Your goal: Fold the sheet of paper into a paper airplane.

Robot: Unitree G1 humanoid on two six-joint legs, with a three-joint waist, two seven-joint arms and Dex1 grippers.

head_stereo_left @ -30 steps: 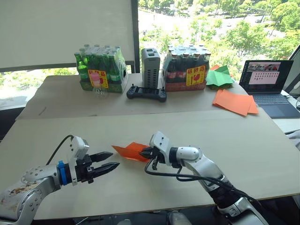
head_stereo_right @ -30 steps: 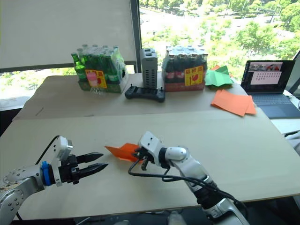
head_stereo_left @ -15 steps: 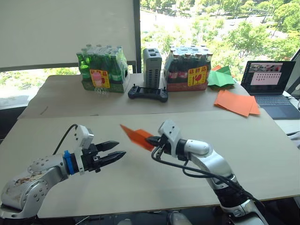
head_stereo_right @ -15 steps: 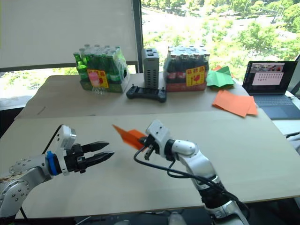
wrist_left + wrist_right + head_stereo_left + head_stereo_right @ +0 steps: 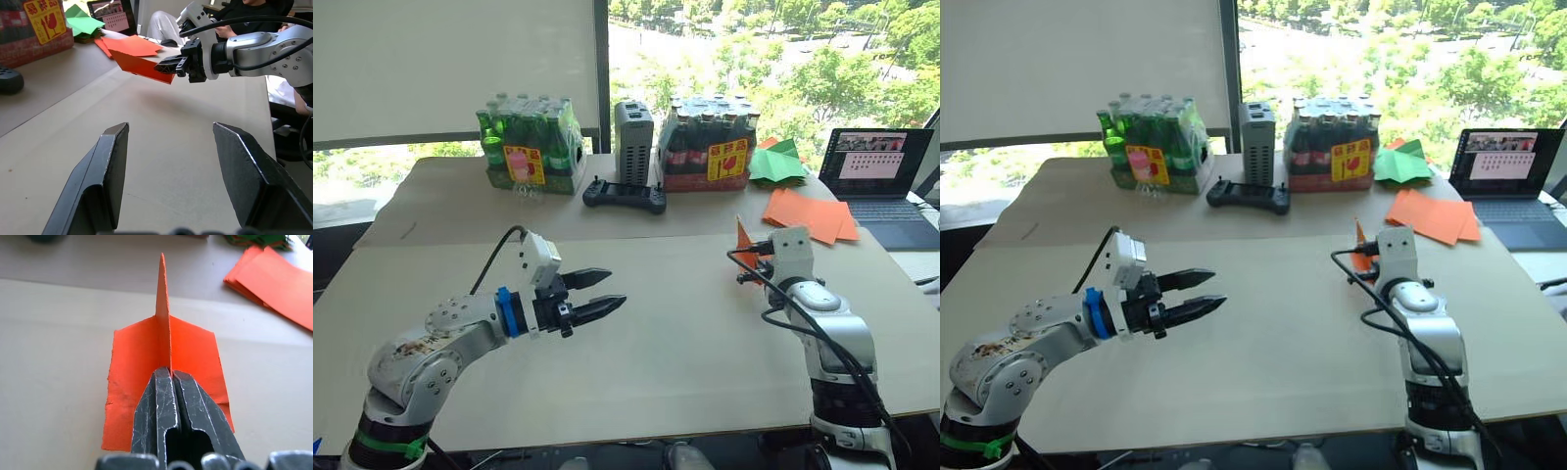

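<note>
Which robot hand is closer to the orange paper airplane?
The right end effector: it is shut on the paper airplane. The left end effector hovers open, well apart.

Orange, green and black over pale beige

The paper airplane (image 5: 166, 352) is plain bright orange, like the sheet pile (image 5: 808, 212); green paper pieces (image 5: 775, 163) beside it; black gripper fingers (image 5: 105, 171); beige tabletop (image 5: 666, 333); green bottles (image 5: 524, 132) with yellow-red labels.

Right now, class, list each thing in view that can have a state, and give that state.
paper airplane: folded, held off the table
right pincer: shut on the airplane's fold
left pincer: open, holding nothing
laptop: open, screen lit
orange sheets: stacked flat
</note>
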